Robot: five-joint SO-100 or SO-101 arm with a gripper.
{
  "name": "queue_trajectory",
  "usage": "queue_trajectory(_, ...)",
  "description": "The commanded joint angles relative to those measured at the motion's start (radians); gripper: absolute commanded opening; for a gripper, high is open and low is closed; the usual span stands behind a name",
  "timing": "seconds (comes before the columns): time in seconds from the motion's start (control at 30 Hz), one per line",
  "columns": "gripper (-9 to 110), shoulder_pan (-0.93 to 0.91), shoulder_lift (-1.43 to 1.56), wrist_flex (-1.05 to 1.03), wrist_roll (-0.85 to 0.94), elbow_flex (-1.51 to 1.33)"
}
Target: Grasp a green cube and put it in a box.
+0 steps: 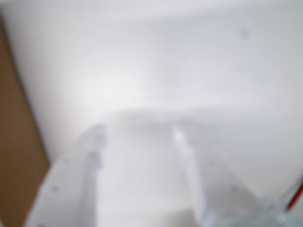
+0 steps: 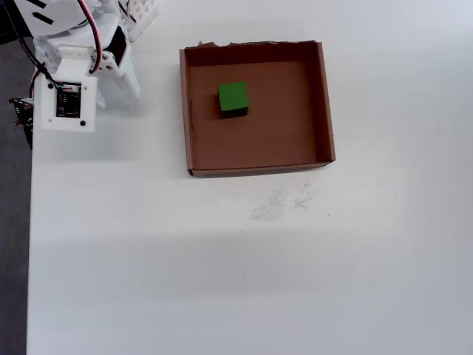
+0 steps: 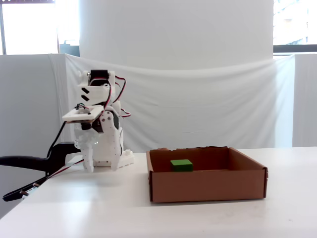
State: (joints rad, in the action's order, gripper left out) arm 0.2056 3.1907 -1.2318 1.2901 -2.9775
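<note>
1. Nearest my wrist camera were the fingers, two blurred white prongs standing apart with only bare white bench between them; they held nothing.
2. A brown strip ran along the left edge of the wrist view, too blurred for me to say what it was.
3. From overhead, the green cube lay inside the box, flat on its floor, in the upper-left part, clear of all four walls.
4. The ragged rim of the box was the far edge, at the top of the overhead view.
5. The arm sat folded in the upper-left corner, well apart from the box, which lay to its right in that view.
6. In the fixed view the cube rested low behind the front wall, and the arm stood to its left.
7. I judged the task done: cube in, fingers empty, no further grasp called for.
</note>
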Motion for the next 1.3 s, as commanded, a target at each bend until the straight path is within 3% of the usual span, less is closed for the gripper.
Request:
queue_trajectory(0.0,21,-0.006,-0.009,-0.012,-0.005,0.006)
queue_trajectory(0.23,21,-0.008,-0.009,-0.017,-0.106,0.006)
queue_trajectory(1.27,21,-0.008,-0.009,-0.017,-0.106,0.006)
